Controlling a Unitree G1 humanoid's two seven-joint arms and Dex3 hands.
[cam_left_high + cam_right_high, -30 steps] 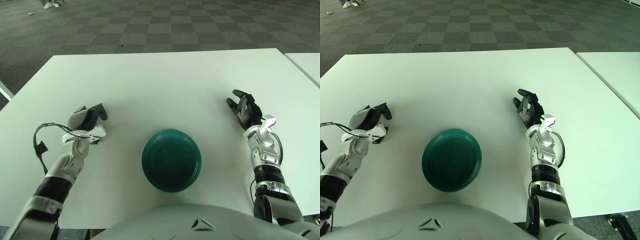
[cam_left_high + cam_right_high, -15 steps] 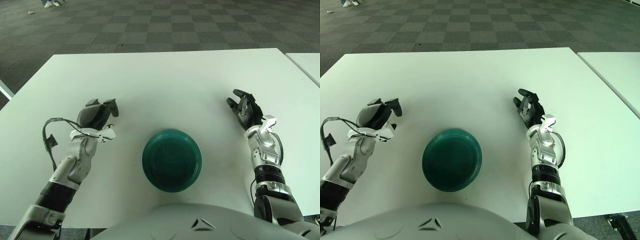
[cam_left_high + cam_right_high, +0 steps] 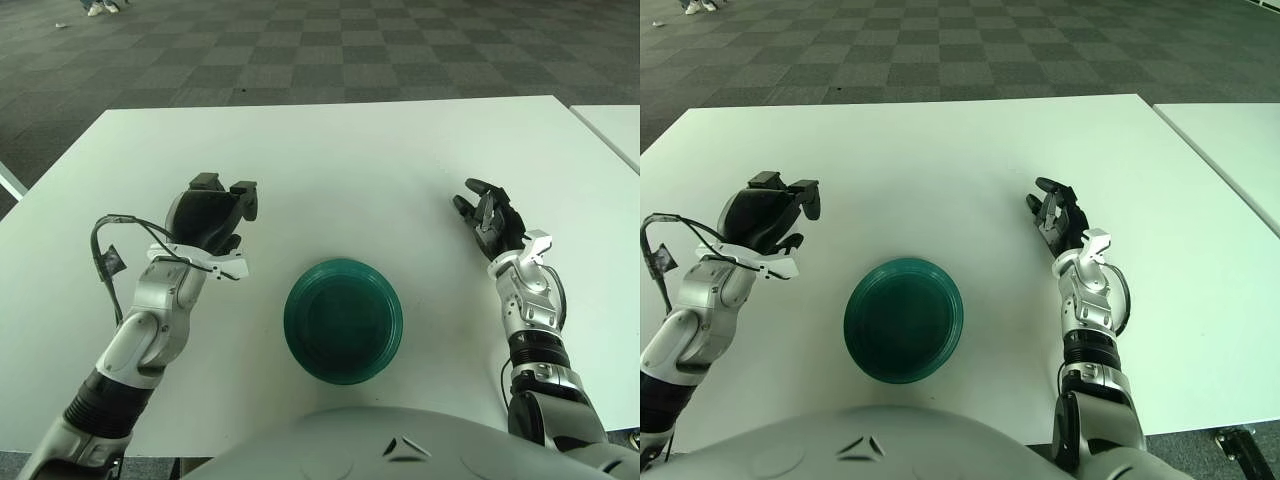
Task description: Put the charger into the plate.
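Note:
A dark green plate (image 3: 343, 320) sits empty on the white table (image 3: 330, 160), near its front edge in the middle. My left hand (image 3: 218, 205) is raised above the table just left of the plate, its black fingers curled. No charger lies on the table. My right hand (image 3: 487, 215) is held above the table to the right of the plate, fingers relaxed and holding nothing.
A second white table (image 3: 615, 125) stands close at the right. A black cable loop (image 3: 105, 250) hangs off my left forearm. Checkered carpet (image 3: 320, 50) lies beyond the table's far edge.
My left hand has lifted off the table and moved right and forward, toward the plate. The right hand and the plate have not moved.

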